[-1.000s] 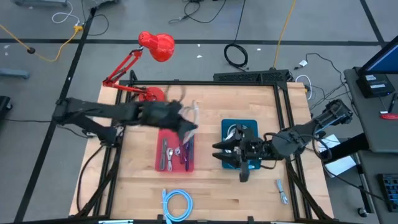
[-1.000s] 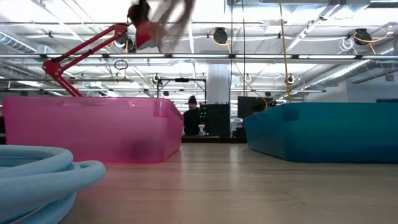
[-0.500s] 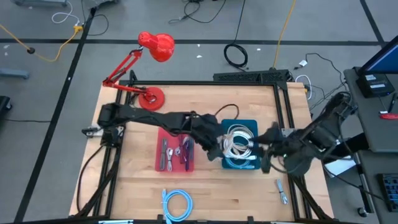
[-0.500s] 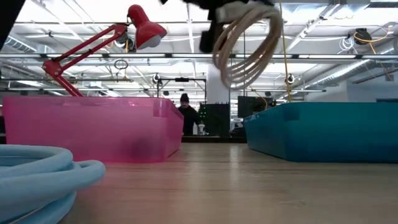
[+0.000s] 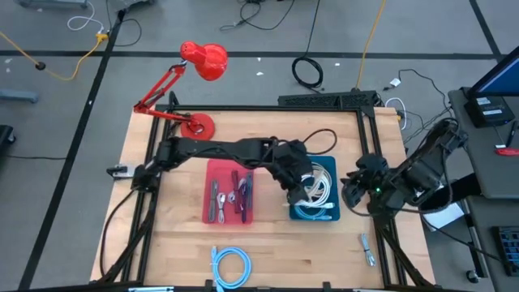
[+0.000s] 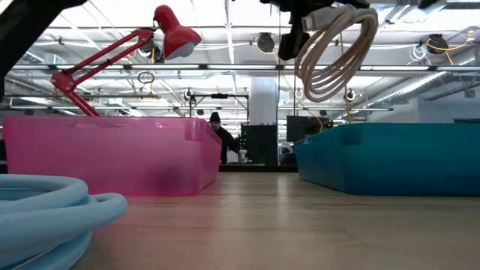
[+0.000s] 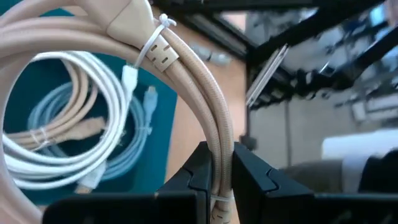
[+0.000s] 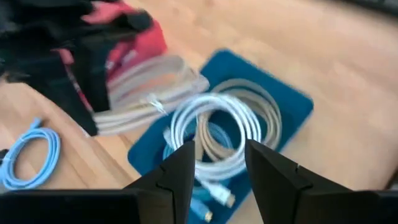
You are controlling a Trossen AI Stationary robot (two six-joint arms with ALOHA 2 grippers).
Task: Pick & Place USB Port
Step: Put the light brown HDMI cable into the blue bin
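My left gripper [image 5: 298,188] reaches from the table's left over the teal bin [image 5: 328,160] and is shut on a beige braided cable coil [image 5: 315,186], tied with a zip tie [image 7: 157,38]. In the low view the coil [image 6: 337,52] hangs above the bin's [image 6: 390,157] rim. White, beige and pale blue cables [image 8: 217,134] lie coiled in the bin. My right gripper [image 5: 352,189] is open beside the bin's right edge, its fingers [image 8: 185,163] apart and holding nothing. My left gripper [image 7: 221,152] pinches a bundle of the beige coil's strands [image 7: 219,134] between its two fingers [image 7: 198,171], which lie across the strands. The coil is lifted clear and hangs over the teal bin, its loops slack.
A pink tray [image 5: 212,172] with small bundled cables sits left of the bin. A light blue cable coil [image 5: 231,264] lies near the table's near edge, a small silver part [image 5: 367,247] near the right corner. A red lamp [image 5: 203,58] stands at the far left.
My left arm has swung from above the pink tray toward the table's right, carrying the beige coil over the teal bin. My right gripper has drawn back from over the bin toward the table's right edge.
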